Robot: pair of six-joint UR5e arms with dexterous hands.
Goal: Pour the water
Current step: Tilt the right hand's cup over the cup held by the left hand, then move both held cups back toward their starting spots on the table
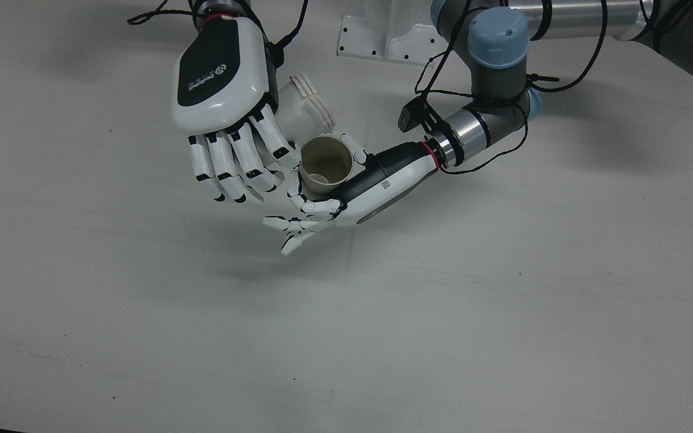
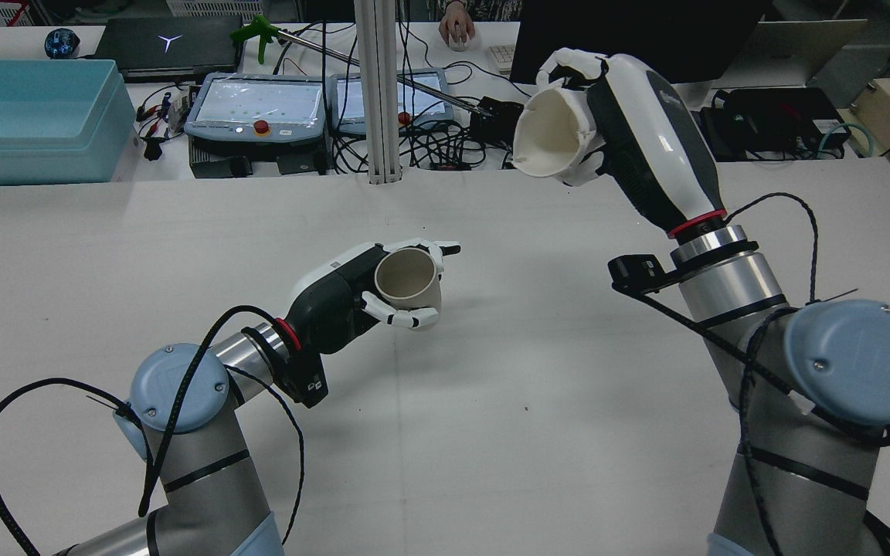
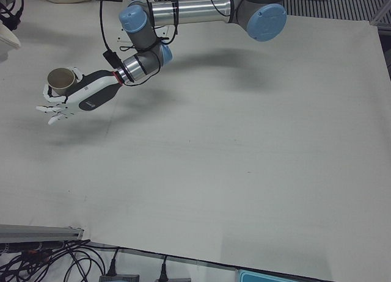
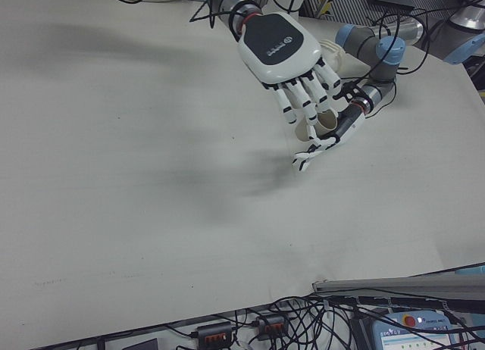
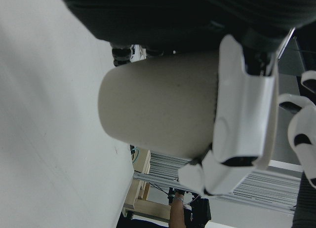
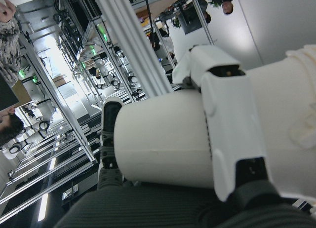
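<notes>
My left hand (image 2: 341, 292) is shut on a beige paper cup (image 2: 408, 281), held upright well above the table near its middle; the cup's inside (image 1: 325, 161) looks empty. My right hand (image 2: 642, 135) is shut on a white ribbed cup (image 2: 547, 144), raised high and tipped on its side with its mouth facing the beige cup. In the front view the right hand (image 1: 220, 78) hangs over the white cup (image 1: 304, 108), whose rim lies right beside the beige cup, and the left hand (image 1: 355, 189) wraps that cup from the side. No water shows.
Past the table's far edge stand a blue bin (image 2: 32, 116), two teach pendants (image 2: 256, 108), a laptop, tangled cables and a metal post (image 2: 379, 93). A person's hand (image 2: 456, 27) rests on a mouse there. Bare white tabletop (image 1: 443, 313) surrounds both hands.
</notes>
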